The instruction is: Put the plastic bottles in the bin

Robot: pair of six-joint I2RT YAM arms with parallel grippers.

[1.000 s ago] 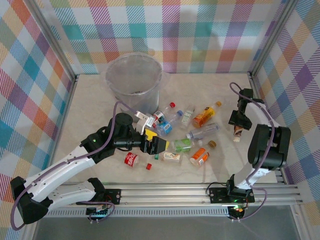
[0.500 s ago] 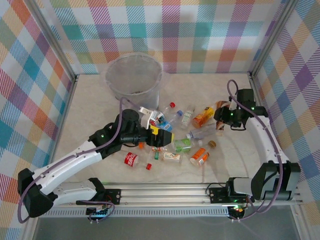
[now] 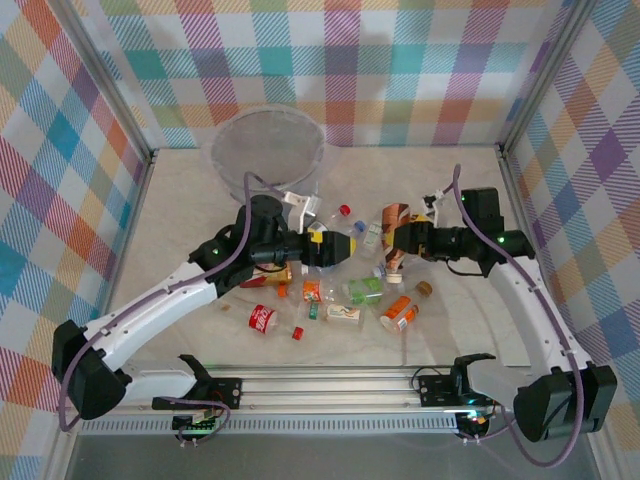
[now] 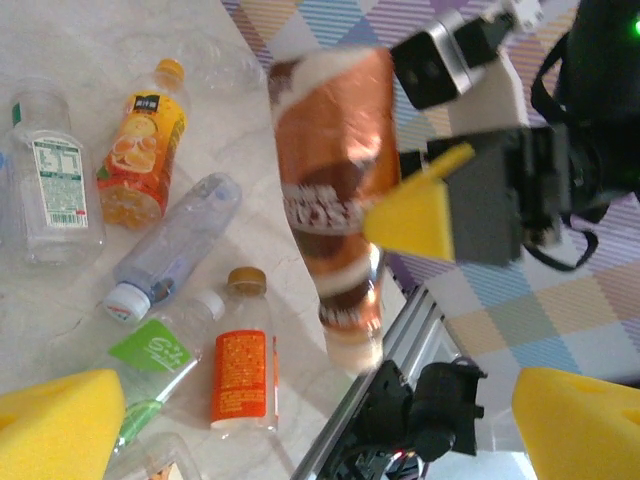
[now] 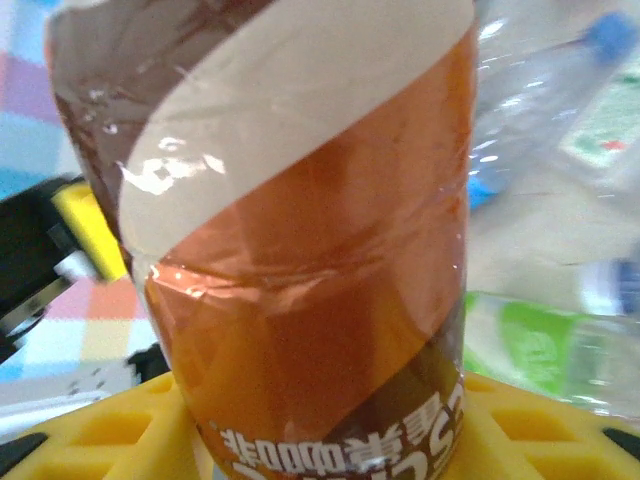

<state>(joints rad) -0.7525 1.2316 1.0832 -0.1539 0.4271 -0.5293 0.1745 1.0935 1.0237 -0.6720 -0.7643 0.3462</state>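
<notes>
My right gripper [image 3: 398,243] is clenched on a brown-and-orange bottle [image 3: 394,226], carried above the middle of the table [image 3: 180,200], its base end uppermost. In the left wrist view this bottle [image 4: 335,190] hangs cap-down with one yellow pad [image 4: 412,215] against its side; in the right wrist view its label [image 5: 300,230] rises from between the yellow fingers [image 5: 130,430].

My left gripper [image 3: 345,247] stands released, jaws wide, nothing between its yellow pads [image 4: 60,425], well above the loose bottles and close to the right gripper.

The bin [image 3: 266,150] stands against the far edge, left of centre. I see bare table between it and the left edge, and also along part of the right edge.

Loose bottles crowd the centre: an orange-labelled one [image 4: 140,145], a clear one with a white cap [image 4: 170,250], a green-labelled one [image 4: 150,370], a short orange one with a brown cap [image 4: 243,375] and a white-labelled one [image 4: 50,180]. A red-labelled bottle [image 3: 262,319] and a small red cap [image 3: 297,332] lie nearest the near edge, with a free strip of table between them and the rail [image 3: 350,385].
</notes>
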